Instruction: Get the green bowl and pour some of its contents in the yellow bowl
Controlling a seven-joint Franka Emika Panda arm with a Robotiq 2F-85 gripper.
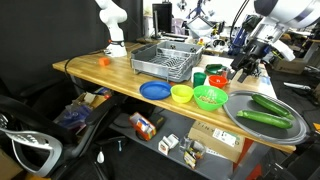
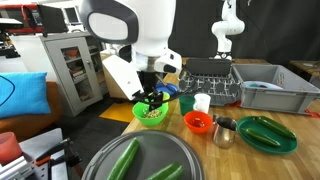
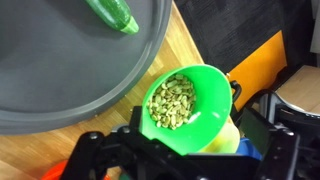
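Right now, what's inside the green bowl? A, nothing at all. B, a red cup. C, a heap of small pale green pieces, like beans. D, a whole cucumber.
C: in the wrist view the green bowl holds a heap of small pale green pieces, while a cucumber lies apart on the gray tray.

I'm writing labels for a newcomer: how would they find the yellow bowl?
Find the grey dish rack on the wooden table. Along the table edge in front of it is a row of dishes. The yellow bowl sits between the flat blue plate and the wider green bowl, the only yellow dish.
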